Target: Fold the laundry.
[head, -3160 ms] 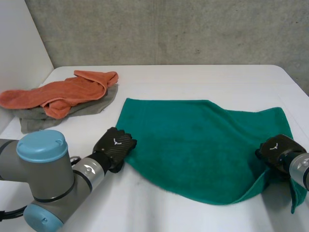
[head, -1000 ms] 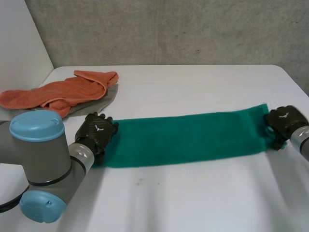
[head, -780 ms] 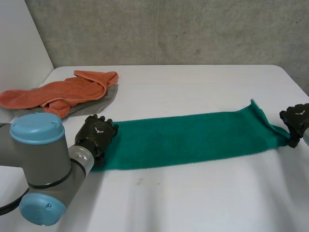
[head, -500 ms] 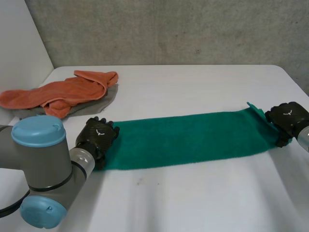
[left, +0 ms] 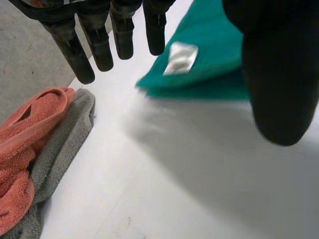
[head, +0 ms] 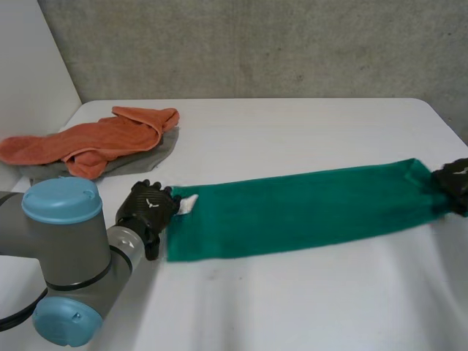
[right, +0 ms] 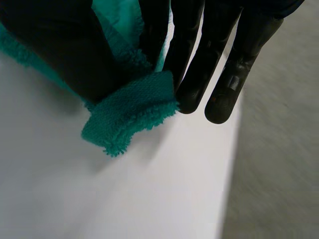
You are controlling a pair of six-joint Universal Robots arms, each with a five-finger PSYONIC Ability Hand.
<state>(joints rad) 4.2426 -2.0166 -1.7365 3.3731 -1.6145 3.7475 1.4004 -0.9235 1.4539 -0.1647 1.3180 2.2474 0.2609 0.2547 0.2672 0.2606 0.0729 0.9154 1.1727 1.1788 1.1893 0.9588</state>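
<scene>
Your white surface [head: 307, 139] carries everything here. The biggest thing on it is the green towel [head: 307, 208], folded into one long narrow strip. It lies flat from about 9 o'clock, near the middle of the surface, out to 3 o'clock at the edge, with the 3 o'clock end sitting a touch further back.

Up at 10 o'clock there's a rumpled orange towel [head: 102, 139] lying on top of a grey towel [head: 159, 152], well apart from the green one.

The left arm [head: 66, 256] comes in from 8 o'clock. Your left hand [head: 148, 208] sits right at the strip's 9 o'clock end. In the left wrist view its fingers [left: 122, 35] are straight and spread with the thumb well off to one side. They're released, and the towel corner just lies on the surface past the fingertips.

Your right hand [head: 457, 183] is at the 3 o'clock end. In the right wrist view its fingers [right: 224, 64] and thumb are grasping the towel's end corner, pinched between them.

Smallest bit: a white tag [head: 188, 205] on the corner next to your left hand.
</scene>
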